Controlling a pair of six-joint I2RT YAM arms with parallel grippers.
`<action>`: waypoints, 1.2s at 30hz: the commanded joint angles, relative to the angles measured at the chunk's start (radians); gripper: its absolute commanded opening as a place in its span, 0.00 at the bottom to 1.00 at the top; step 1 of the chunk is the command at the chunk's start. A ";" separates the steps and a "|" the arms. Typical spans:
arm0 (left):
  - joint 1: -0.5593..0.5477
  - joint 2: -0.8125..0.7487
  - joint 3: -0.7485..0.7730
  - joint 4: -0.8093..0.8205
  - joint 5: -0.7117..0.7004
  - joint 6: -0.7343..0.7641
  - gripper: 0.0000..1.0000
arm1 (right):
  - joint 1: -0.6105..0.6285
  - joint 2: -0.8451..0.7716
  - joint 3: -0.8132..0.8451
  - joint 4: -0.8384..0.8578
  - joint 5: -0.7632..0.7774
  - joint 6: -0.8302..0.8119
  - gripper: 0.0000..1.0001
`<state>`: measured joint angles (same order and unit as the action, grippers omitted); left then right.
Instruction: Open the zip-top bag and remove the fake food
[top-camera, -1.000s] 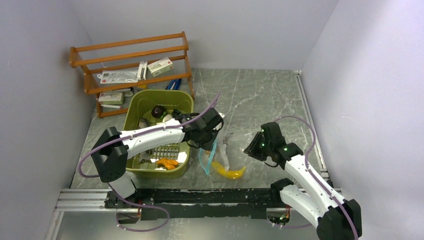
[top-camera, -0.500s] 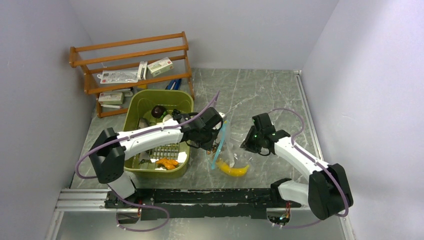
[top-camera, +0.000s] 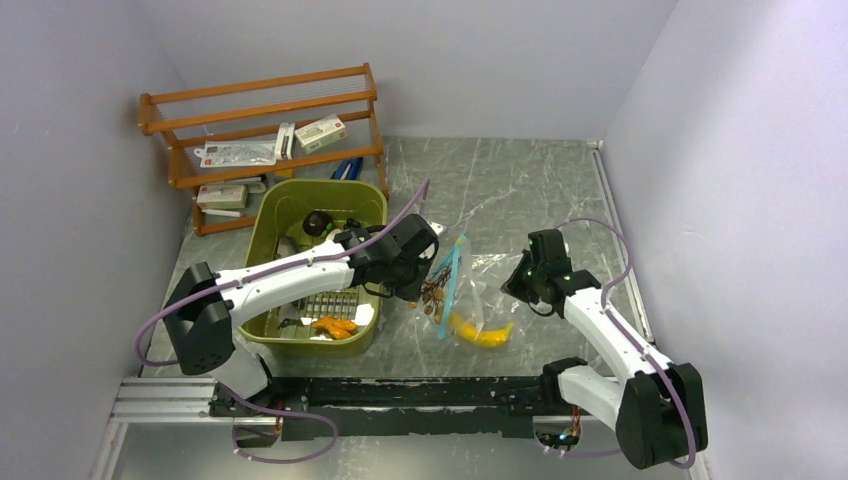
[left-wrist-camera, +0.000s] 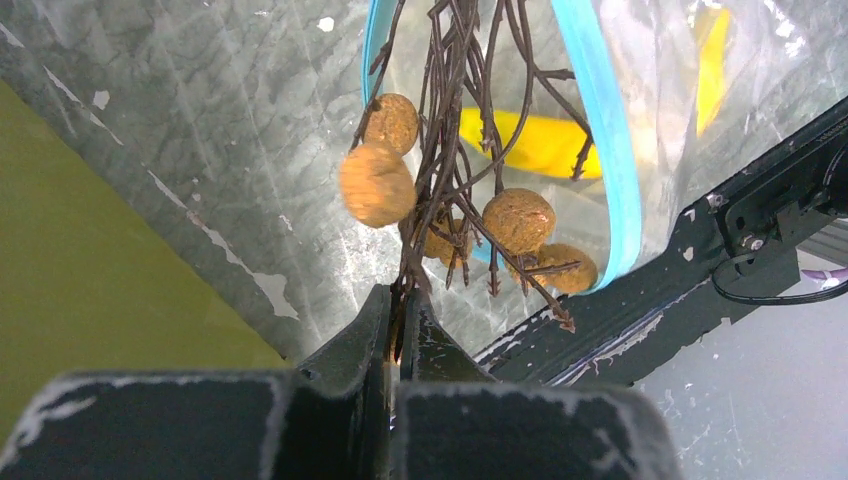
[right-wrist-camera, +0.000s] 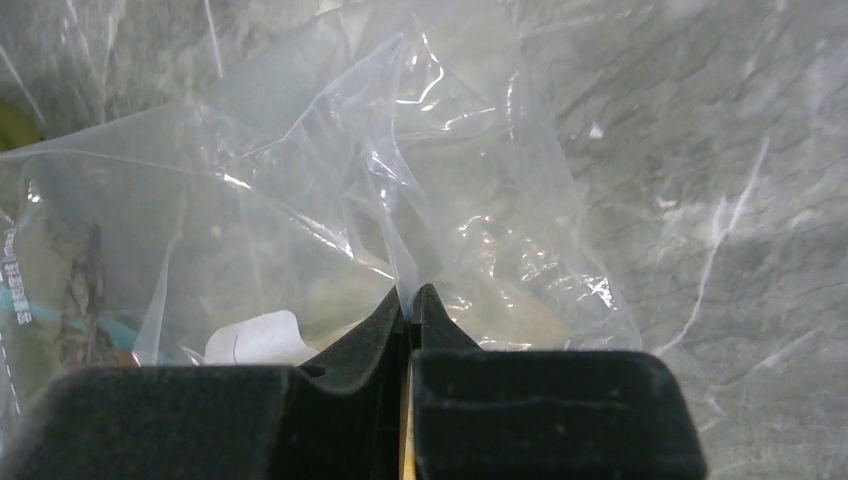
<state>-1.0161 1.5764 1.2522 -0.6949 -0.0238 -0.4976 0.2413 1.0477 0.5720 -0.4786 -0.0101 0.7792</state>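
Note:
The clear zip-top bag (top-camera: 478, 268) with its light blue zip strip (top-camera: 450, 280) is between my two grippers, mouth open toward the left. My left gripper (top-camera: 424, 291) is shut on the stem of a brown twig bunch with round brown pieces (left-wrist-camera: 440, 170), hanging at the bag's mouth (left-wrist-camera: 605, 150). My right gripper (top-camera: 516, 283) is shut on a fold of the bag's plastic (right-wrist-camera: 350, 200). The yellow banana (top-camera: 481, 333) lies inside the bag and shows through the plastic (left-wrist-camera: 530, 142). A white piece (right-wrist-camera: 258, 341) shows through the bag.
A green bin (top-camera: 300, 345) with several toy foods stands left of the bag, under my left arm. A wooden rack (top-camera: 260, 130) with boxes and packets stands at the back left. The black rail (top-camera: 400, 392) runs along the near edge.
My right gripper has closed in on the bag and moved right, pulling it along. My left gripper has kept hold of the brown bunch at the bag's mouth. The banana has slid right.

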 joint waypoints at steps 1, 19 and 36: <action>-0.003 0.003 0.023 -0.003 -0.004 -0.003 0.07 | -0.005 -0.041 -0.044 0.000 -0.101 -0.048 0.00; -0.001 -0.033 0.058 -0.065 -0.019 0.070 0.07 | -0.005 -0.126 0.037 -0.177 -0.065 -0.097 0.00; -0.002 -0.009 0.177 -0.254 -0.035 0.196 0.07 | -0.006 -0.126 -0.025 -0.157 -0.037 -0.009 0.01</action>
<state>-1.0161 1.5761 1.3655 -0.8818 -0.0593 -0.3527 0.2394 0.9211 0.5774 -0.6479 -0.0448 0.7429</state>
